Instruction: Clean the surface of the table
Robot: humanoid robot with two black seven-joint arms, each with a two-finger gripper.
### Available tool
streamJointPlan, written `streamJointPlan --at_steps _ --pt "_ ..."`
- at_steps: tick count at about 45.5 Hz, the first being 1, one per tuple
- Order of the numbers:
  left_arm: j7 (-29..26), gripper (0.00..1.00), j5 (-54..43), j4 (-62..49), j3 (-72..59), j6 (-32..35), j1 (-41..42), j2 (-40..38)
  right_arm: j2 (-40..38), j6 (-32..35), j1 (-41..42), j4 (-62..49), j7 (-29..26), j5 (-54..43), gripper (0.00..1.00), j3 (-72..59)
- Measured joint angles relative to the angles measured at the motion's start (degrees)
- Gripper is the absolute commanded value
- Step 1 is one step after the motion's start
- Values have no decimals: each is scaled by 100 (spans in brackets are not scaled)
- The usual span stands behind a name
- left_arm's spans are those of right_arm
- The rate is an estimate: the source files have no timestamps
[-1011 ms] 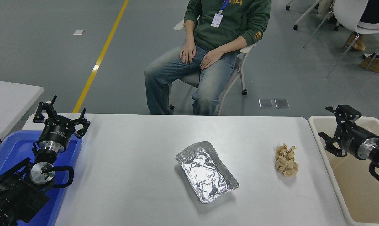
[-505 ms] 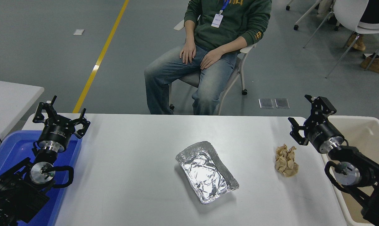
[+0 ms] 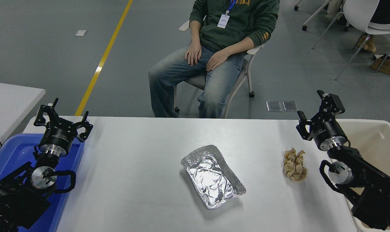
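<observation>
The right gripper (image 3: 317, 111) is hovering at the right edge of the frame with its fingers spread wide and nothing between them, tilted up over the far right corner of the table surface (image 3: 143, 193). That white tabletop is filling the lower half of the frame. Nearest the camera, a crumpled foil tray (image 3: 212, 175) is lying at lower centre, empty. A little further back and to the right, a wad of brown paper (image 3: 294, 164) is sitting just beside the right arm, probably the next piece to be cleared. A beige bin (image 3: 377, 135) is standing against the table's right edge, likely for rubbish. At middle left, the left gripper (image 3: 62, 120) is resting parked above a blue tray (image 3: 7, 154), fingers open and empty. Beyond the table, at top centre, a person (image 3: 220, 48) is sitting on a chair, hands on knees.
</observation>
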Motion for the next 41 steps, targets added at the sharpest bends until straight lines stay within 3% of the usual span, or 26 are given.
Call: streamJointPlan --at_steps 17,41 --pt "0 100 0 0 1 0 0 0 65 -626 -16 207 130 -544 100 -98" --pt "0 100 0 -3 1 0 0 0 487 -412 -34 -146 -49 -142 100 -83"
